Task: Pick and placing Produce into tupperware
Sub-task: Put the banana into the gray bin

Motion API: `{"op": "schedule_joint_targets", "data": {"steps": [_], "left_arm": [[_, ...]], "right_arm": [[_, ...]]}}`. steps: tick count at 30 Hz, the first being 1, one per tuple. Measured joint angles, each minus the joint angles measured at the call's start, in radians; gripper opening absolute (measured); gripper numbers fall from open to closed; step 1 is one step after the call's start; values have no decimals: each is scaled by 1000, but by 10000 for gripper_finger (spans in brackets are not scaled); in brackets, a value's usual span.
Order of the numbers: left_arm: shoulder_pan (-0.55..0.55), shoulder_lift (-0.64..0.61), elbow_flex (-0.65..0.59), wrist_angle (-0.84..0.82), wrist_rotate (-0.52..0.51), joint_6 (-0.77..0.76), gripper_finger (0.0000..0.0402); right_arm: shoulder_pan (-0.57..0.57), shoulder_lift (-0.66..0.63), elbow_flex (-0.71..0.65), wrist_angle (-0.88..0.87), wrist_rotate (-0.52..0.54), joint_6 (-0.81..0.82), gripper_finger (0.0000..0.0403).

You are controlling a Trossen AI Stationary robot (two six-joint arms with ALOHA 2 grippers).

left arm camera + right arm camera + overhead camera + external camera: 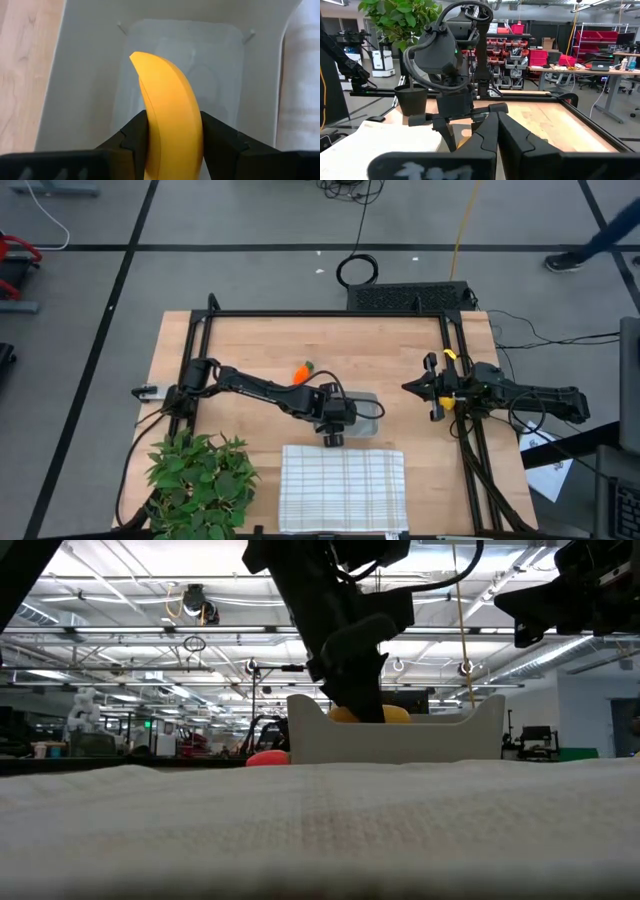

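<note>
While over tupperware (90, 75), left pincer (172, 137) clamps banana (167, 105).

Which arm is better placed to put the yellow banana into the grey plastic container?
Left. Its gripper holds the curved yellow banana directly over the translucent grey plastic container; the right gripper waits at the table's right side.

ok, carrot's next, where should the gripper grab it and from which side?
Probably from straight above, fingers closing across the orange body mid-length. The carrot lies flat on the bare table, apart from the container, so nothing blocks a top-down approach. Avoid the green top, likely too thin. The left gripper holds the banana.
</note>
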Motion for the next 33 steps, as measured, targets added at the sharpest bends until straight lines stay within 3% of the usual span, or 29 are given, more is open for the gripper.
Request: {"op": "schedule_joint_targets", "data": {"steps": [33], "left_arm": [[14, 41, -1, 43, 84, 84, 145]], "right_arm": [[0, 4, 0, 1, 0, 0, 0]]}}
